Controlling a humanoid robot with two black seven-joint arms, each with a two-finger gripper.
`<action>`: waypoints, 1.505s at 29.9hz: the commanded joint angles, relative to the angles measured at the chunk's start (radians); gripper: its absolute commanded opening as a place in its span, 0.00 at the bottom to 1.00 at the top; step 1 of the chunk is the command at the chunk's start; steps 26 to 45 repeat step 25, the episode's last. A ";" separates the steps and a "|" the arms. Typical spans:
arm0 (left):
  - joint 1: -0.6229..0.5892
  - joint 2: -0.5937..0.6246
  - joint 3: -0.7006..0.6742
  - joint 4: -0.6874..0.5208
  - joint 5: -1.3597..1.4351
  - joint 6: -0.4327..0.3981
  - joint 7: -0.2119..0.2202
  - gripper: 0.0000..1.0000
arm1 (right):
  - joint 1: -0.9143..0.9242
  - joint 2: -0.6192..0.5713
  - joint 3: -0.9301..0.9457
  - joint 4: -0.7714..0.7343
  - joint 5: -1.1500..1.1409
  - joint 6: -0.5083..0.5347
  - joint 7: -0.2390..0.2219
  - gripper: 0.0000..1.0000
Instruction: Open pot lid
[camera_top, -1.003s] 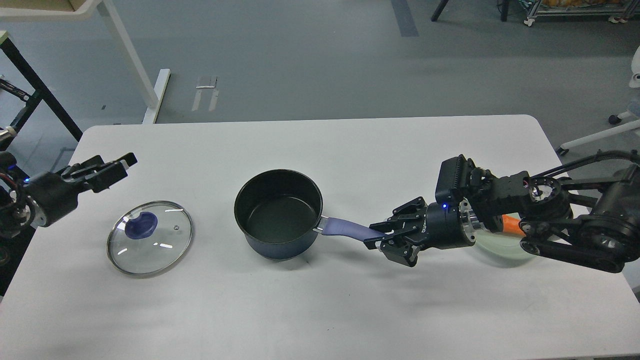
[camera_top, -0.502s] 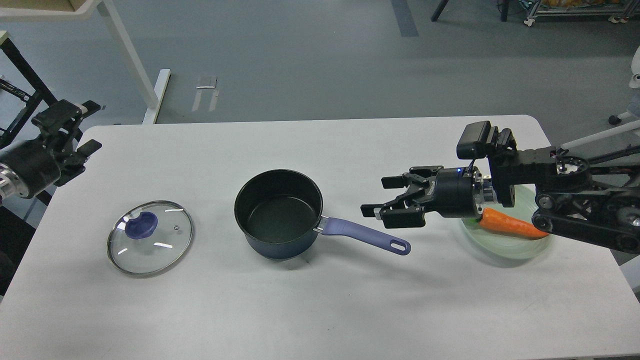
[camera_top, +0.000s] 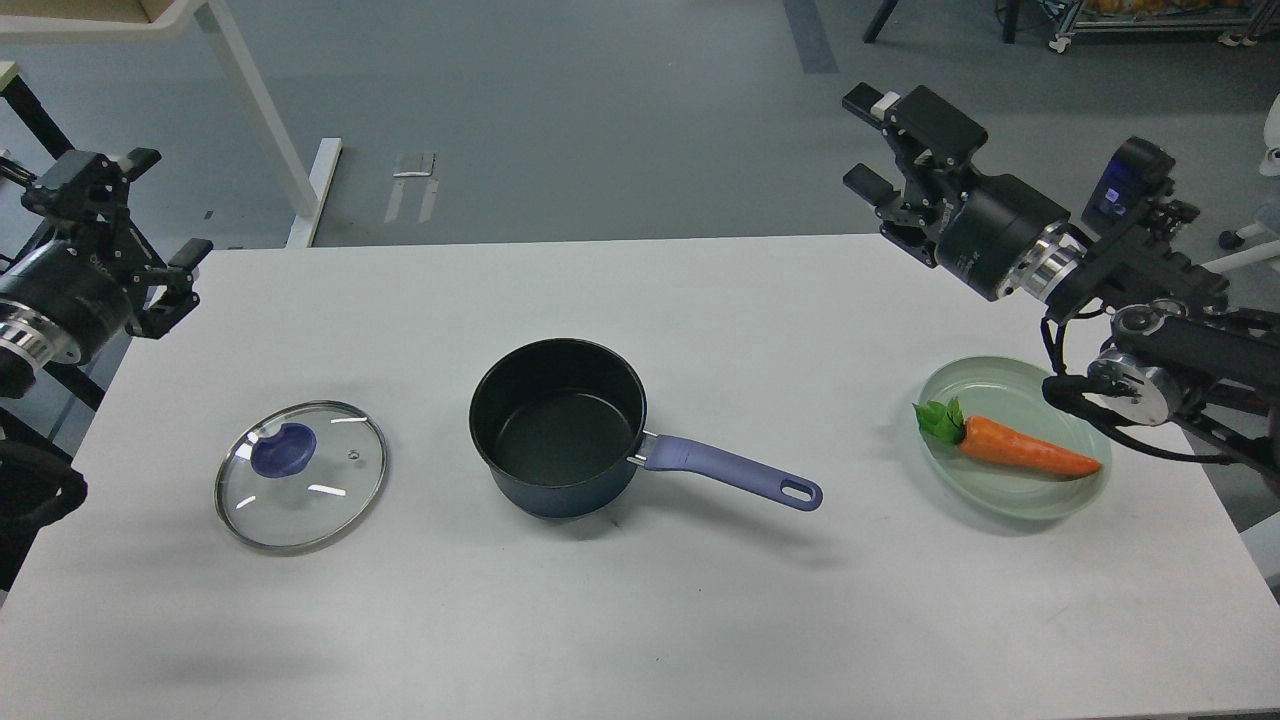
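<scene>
The pot lid (camera_top: 300, 475), clear glass with a steel rim and a blue-purple knob, lies flat on the white table (camera_top: 640, 620), left of the pot. The pot (camera_top: 557, 425), dark navy with a black empty interior, stands uncovered mid-table; its blue-purple handle (camera_top: 735, 472) points right. My left gripper (camera_top: 135, 215) is open and empty, raised at the table's far left edge, well above and left of the lid. My right gripper (camera_top: 868, 140) is open and empty, raised over the table's back edge, right of centre.
A pale green plate (camera_top: 1030, 500) with an orange carrot (camera_top: 1020, 450) sits at the right, under my right arm. A white table leg (camera_top: 255, 110) and a black frame stand on the floor at the back left.
My right gripper let go of the pot handle and rose up and back over the table's back edge. My left gripper pulled away from the lid, up and to the left. Lid and pot stayed still.
</scene>
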 joint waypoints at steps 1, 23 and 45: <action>0.019 -0.046 -0.001 0.049 -0.058 -0.071 0.000 0.99 | -0.163 0.068 0.152 -0.045 0.116 0.020 0.000 0.99; 0.137 -0.227 -0.121 0.102 -0.112 -0.185 0.006 0.99 | -0.428 0.206 0.400 -0.319 0.170 0.552 0.000 1.00; 0.137 -0.231 -0.121 0.102 -0.112 -0.183 0.006 0.99 | -0.434 0.204 0.408 -0.319 0.171 0.552 0.000 1.00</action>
